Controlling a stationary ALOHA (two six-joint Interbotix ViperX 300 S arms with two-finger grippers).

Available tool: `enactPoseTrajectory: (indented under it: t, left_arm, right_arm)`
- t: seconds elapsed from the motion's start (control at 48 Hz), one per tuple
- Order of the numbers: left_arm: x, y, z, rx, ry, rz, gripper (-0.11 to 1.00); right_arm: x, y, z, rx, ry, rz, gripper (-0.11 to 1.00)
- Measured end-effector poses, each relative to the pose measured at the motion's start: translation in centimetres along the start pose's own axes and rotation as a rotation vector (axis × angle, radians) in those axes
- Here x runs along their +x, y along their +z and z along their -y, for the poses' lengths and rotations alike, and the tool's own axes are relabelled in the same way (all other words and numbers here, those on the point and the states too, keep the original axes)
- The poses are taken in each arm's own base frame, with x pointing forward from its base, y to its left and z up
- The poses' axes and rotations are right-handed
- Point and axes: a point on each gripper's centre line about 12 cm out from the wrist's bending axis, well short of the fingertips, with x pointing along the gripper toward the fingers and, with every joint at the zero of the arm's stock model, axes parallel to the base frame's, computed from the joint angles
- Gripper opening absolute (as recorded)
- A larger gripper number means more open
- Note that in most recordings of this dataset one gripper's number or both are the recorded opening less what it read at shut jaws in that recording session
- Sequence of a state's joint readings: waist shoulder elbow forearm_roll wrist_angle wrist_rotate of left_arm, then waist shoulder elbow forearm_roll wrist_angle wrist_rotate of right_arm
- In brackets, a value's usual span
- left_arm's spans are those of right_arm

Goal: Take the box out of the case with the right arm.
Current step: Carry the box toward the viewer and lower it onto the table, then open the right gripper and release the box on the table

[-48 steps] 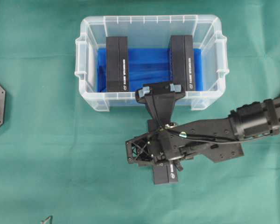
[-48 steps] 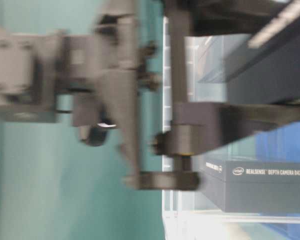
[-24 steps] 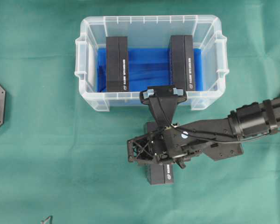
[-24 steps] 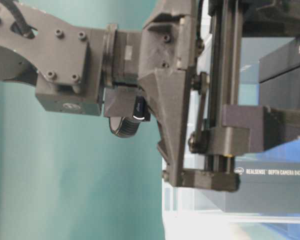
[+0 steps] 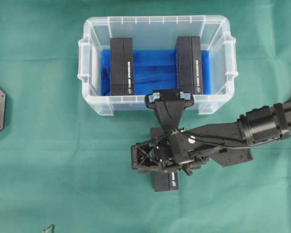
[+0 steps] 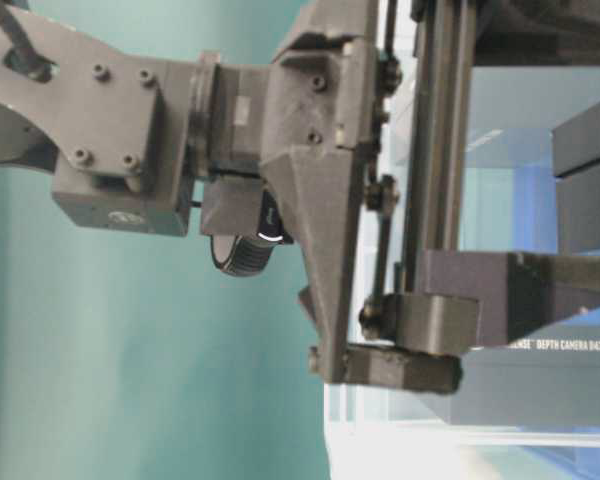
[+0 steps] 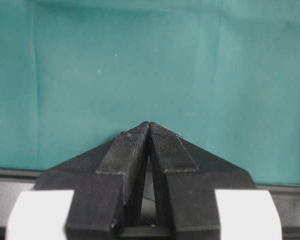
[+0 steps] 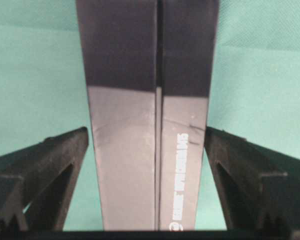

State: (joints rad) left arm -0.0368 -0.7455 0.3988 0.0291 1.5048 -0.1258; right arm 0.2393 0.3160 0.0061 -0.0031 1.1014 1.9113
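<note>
Overhead view: case [image 5: 157, 24] with two black boxes [image 5: 121, 66] inside.

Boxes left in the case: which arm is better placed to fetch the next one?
Right. Its claw stands open over the box on the cloth, beside the case. The left claw is shut, over bare cloth.
</note>
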Motion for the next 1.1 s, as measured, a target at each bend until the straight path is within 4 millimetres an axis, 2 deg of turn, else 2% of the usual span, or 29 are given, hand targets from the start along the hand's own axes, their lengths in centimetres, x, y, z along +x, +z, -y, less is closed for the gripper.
enactPoseTrajectory:
  t: [0.146, 0.271, 0.583, 0.749, 0.853, 1.103]
  left_arm:
    - [0.0, 0.0, 0.0, 0.001, -0.001, 0.000, 0.00]
    - [0.0, 0.0, 0.0, 0.000, 0.002, 0.000, 0.00]
    - [0.0, 0.0, 0.0, 0.000, 0.002, -0.001, 0.00]
    - [0.0, 0.0, 0.0, 0.000, 0.000, 0.000, 0.00]
    - [0.0, 0.0, 0.0, 0.000, 0.000, -0.002, 0.00]
    - [0.0, 0.0, 0.0, 0.000, 0.002, -0.001, 0.00]
  right_arm:
    - [-0.2, 0.1, 0.1, 0.001, -0.020, 0.008, 0.89]
    - [-1.5, 0.0, -0.1, 0.002, -0.025, 0.009, 0.89]
    - [-9.9, 0.3, -1.1, -0.017, -0.031, 0.069, 0.89]
    - [-13.0, 0.5, -1.5, -0.025, -0.023, 0.089, 0.89]
    - [-13.9, 0.5, -1.6, -0.025, -0.016, 0.092, 0.89]
    - [-14.0, 0.6, -1.6, -0.040, -0.013, 0.102, 0.89]
